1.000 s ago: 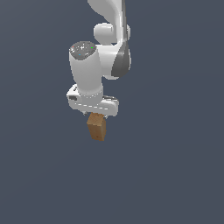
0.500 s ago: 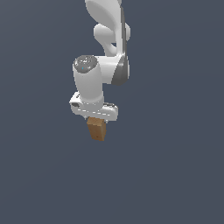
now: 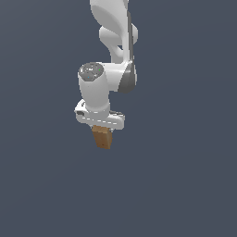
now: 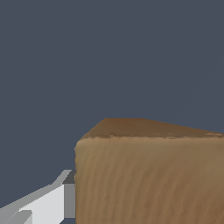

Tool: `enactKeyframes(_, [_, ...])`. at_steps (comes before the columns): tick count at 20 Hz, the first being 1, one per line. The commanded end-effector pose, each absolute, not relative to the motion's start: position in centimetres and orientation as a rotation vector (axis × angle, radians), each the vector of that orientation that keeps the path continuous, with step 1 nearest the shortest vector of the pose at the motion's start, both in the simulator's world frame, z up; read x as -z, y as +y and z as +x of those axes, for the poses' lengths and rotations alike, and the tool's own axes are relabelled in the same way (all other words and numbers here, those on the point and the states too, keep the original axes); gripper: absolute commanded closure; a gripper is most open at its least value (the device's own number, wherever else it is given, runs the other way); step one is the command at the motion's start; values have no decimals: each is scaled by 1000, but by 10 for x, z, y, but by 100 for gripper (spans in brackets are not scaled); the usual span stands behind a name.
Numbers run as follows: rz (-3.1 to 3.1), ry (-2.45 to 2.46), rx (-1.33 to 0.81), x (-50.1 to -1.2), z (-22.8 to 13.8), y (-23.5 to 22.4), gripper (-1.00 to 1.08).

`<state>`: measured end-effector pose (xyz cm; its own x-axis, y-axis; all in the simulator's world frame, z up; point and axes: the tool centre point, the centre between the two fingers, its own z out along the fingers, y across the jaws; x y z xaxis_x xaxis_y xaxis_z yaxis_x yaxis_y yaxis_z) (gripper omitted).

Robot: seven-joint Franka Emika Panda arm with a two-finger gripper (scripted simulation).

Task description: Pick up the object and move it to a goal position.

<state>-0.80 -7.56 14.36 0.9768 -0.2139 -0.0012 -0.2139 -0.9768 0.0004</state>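
Observation:
The object is a brown wood-grain block (image 3: 102, 137). It stands under my white gripper (image 3: 102, 130) in the exterior view, against a plain dark background. The gripper is shut on its upper end, which is hidden by the hand. In the wrist view the block (image 4: 148, 175) fills the lower part of the picture, with one white fingertip (image 4: 48, 203) pressed against its side. The other finger is out of view.
The white arm (image 3: 113, 41) rises from the hand toward the top of the exterior view. Nothing else shows but a uniform dark grey-blue background.
The arm has shifted down and a little toward the exterior view's right, while the block has stayed in place. The gripper has come down further over the block.

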Motion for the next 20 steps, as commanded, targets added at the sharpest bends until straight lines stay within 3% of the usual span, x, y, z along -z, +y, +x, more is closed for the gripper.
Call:
enactKeyframes(1, [3123,-338,0,-143,-7,-76,108])
enactKeyframes(20, [3098,-420,-138,-182,0,-48,108])
